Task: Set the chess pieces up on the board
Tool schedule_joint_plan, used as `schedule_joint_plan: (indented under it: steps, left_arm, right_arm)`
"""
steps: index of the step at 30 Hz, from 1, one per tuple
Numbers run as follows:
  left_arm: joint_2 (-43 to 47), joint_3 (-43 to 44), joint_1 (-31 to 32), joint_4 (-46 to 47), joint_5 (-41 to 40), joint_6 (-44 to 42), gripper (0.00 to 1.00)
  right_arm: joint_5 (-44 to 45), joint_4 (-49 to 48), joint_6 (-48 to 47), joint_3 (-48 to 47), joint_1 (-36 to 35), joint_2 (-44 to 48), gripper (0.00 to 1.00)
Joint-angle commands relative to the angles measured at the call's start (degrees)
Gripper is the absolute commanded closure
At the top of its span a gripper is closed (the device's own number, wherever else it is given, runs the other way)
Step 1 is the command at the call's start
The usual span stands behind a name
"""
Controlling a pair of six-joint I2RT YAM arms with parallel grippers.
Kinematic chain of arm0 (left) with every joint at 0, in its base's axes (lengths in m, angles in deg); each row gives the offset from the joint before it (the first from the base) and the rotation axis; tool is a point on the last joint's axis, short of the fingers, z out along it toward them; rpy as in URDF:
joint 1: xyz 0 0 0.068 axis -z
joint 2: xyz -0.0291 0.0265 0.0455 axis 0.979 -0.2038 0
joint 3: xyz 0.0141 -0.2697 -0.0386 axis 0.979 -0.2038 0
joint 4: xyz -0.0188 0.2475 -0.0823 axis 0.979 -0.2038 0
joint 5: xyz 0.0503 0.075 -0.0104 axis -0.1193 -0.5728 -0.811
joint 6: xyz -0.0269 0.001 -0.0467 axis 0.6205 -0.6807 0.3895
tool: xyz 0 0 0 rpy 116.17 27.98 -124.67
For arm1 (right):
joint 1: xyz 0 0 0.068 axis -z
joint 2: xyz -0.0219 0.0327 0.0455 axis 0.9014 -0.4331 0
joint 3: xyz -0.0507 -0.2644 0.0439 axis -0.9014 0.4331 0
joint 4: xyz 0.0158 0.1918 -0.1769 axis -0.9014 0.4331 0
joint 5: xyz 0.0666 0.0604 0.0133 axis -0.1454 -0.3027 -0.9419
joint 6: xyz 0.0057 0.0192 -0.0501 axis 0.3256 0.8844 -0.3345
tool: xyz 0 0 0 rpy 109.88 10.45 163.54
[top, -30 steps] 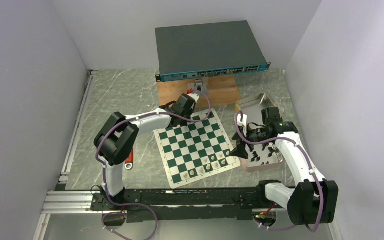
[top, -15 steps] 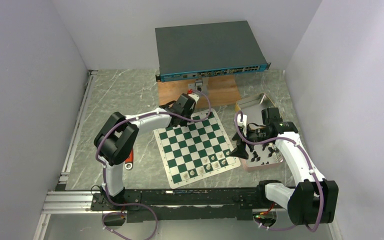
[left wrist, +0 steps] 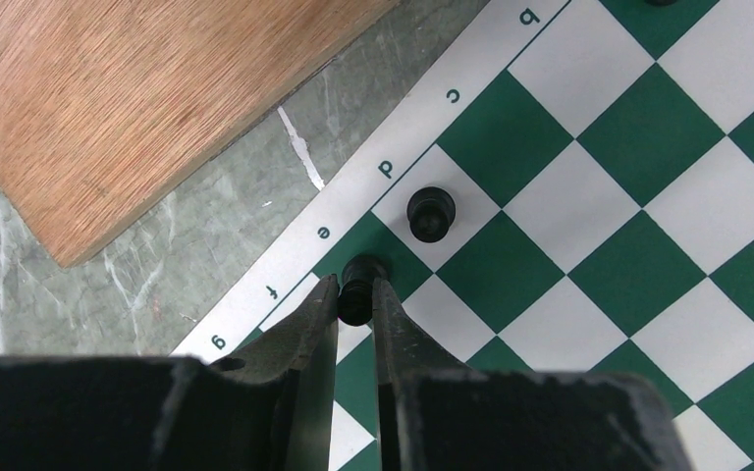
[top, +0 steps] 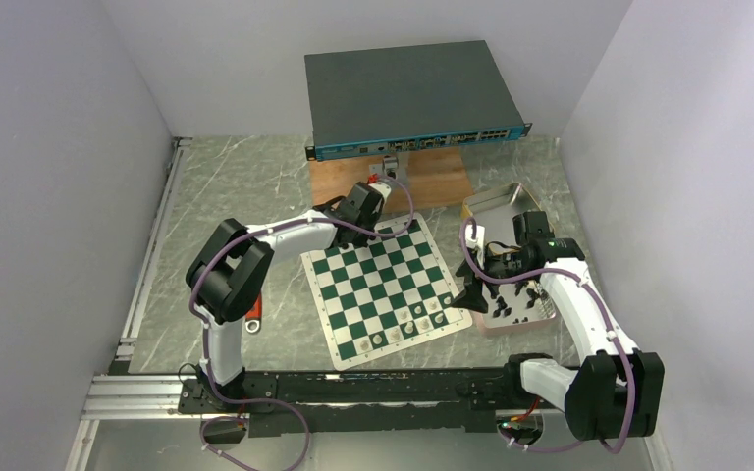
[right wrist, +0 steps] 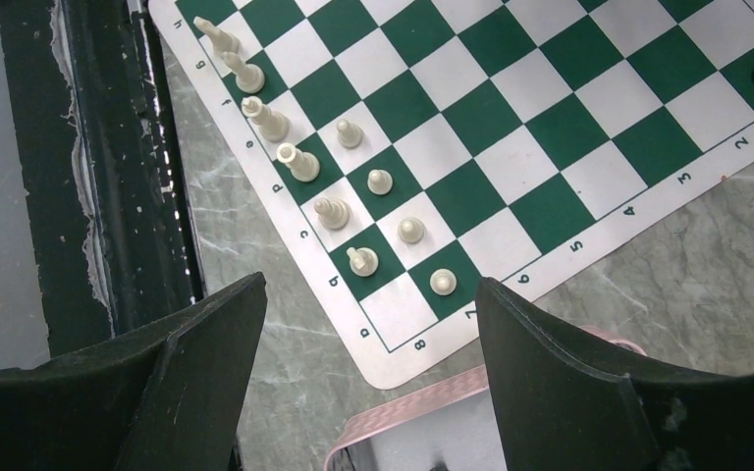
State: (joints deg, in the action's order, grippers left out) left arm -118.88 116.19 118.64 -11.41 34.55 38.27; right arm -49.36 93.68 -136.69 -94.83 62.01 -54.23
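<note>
As left fingers (left wrist: 326, 299) pinch chessman (left wrist: 357, 285) — its base hides.

Light is bright, even and diffuse from overhead; shadows are faint and soft. Wrist views show the board (left wrist: 599, 265) sharp; their near foreground is dark and slightly blurred.

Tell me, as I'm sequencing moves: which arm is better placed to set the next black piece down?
Left. The left hand grips a black piece at the edge row of the board; the right hand hangs open, empty.
</note>
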Motion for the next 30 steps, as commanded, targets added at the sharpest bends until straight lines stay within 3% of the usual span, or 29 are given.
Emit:
schedule_joint_plan:
  steps: [1, 30]
  left_arm:
    - [-0.5, 1.8, -0.5, 1.0, 1.1, 0.6, 0.90]
    - [-0.2, 0.7, -1.6, 2.1, 3.8, 2.3, 0.86]
  right_arm:
    - [-1.3, 0.6, -1.3, -2.1, 0.1, 0.0, 0.20]
    - [-1.5, 1.6, -2.2, -2.2, 0.1, -1.0, 0.20]
